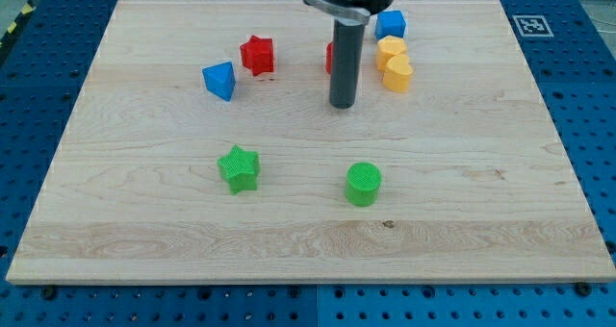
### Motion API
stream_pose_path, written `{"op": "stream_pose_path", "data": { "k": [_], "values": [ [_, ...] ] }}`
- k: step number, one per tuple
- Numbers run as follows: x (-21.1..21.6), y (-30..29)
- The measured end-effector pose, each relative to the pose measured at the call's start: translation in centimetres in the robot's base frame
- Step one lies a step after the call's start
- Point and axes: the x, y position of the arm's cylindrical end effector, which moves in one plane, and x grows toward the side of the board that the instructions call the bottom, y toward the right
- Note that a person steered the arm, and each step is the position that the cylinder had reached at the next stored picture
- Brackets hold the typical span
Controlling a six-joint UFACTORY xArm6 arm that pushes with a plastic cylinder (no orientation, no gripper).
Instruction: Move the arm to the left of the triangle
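The blue triangle block (219,80) lies at the view's upper left on the wooden board (481,173). My tip (342,106) rests on the board in the upper middle, well to the right of the triangle and slightly lower. The rod hides most of a red block (329,57) just behind it. A red star block (257,55) sits up and to the right of the triangle, between it and the rod.
A blue block (390,24), a yellow block (391,48) and a yellow heart-like block (397,75) cluster right of the rod. A green star (238,167) and a green cylinder (364,184) lie lower on the board.
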Motion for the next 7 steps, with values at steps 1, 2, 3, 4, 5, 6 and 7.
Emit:
{"op": "stream_pose_path", "data": {
  "k": [1, 2, 3, 4, 5, 6, 7],
  "values": [
    [0.0, -2.9],
    [0.0, -6.2],
    [-0.1, -9.2],
    [-0.1, -12.3],
    [-0.5, -15.2],
    [-1.8, -18.0],
    [-3.3, -20.8]
  ]
}}
